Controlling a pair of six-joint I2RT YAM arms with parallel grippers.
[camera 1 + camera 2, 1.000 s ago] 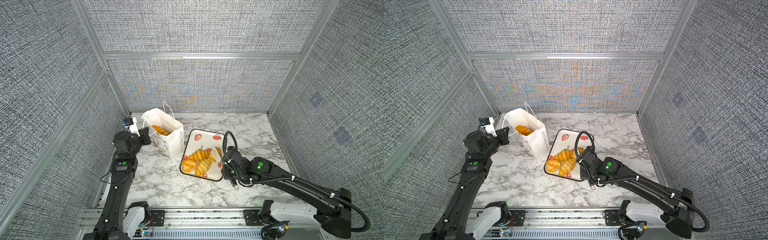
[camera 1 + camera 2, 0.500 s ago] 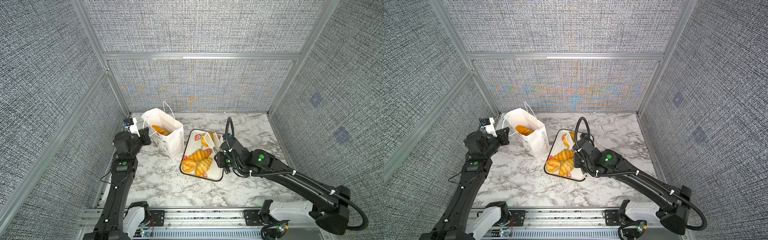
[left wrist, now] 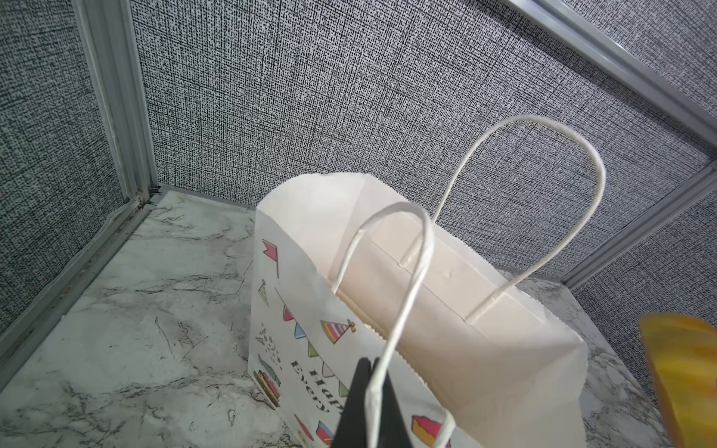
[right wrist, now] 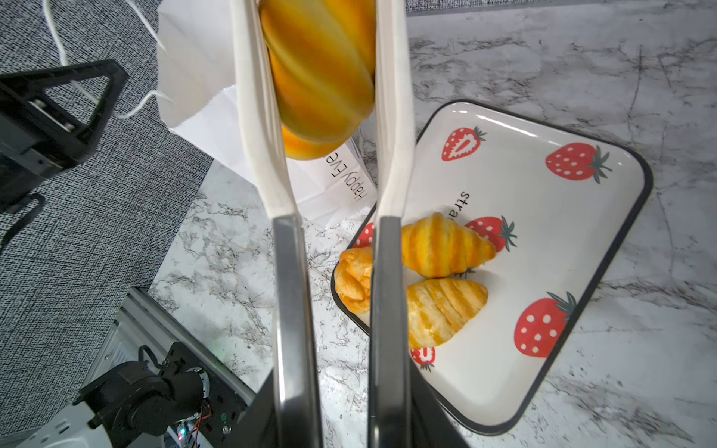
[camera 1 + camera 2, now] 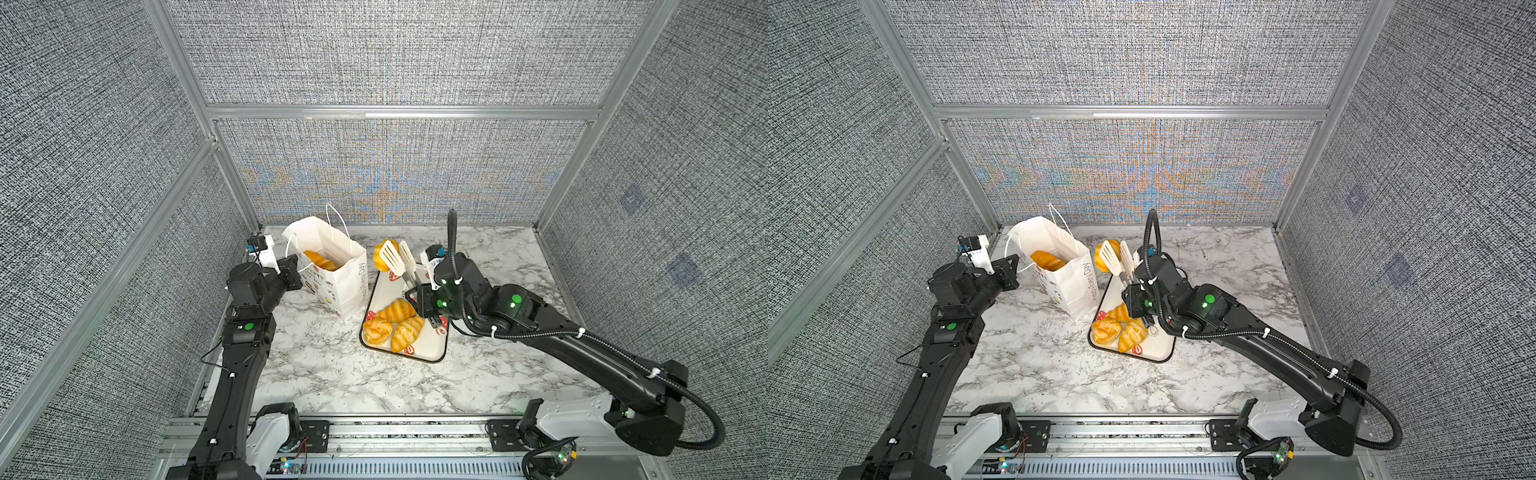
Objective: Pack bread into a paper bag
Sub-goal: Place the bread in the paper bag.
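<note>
The white paper bag [image 5: 332, 278] [image 5: 1069, 274] [image 3: 446, 349] stands upright and open at the back left, with one bread [image 5: 320, 261] [image 5: 1047, 259] lying inside. My left gripper [image 5: 291, 270] [image 3: 370, 372] is shut on the bag's near cord handle [image 3: 411, 279]. My right gripper [image 5: 419, 303] [image 4: 341, 419] is shut on the metal handles of white-tipped tongs [image 5: 397, 259] [image 5: 1115, 257] [image 4: 390, 116]. The tongs clamp a striped bread roll [image 5: 379, 255] [image 5: 1100, 254] [image 4: 322, 77], raised just right of the bag's mouth.
A strawberry-print tray [image 5: 432, 351] [image 5: 1163, 349] [image 4: 562, 232] with a black rim lies right of the bag, carrying three more breads [image 5: 395, 326] [image 4: 442, 248]. Grey textured walls enclose the marble table [image 5: 340, 374] on three sides.
My right arm has lifted the tongs with the roll off the tray and carried it back and left, up beside the bag's mouth. The left arm and the bag have stayed still.
</note>
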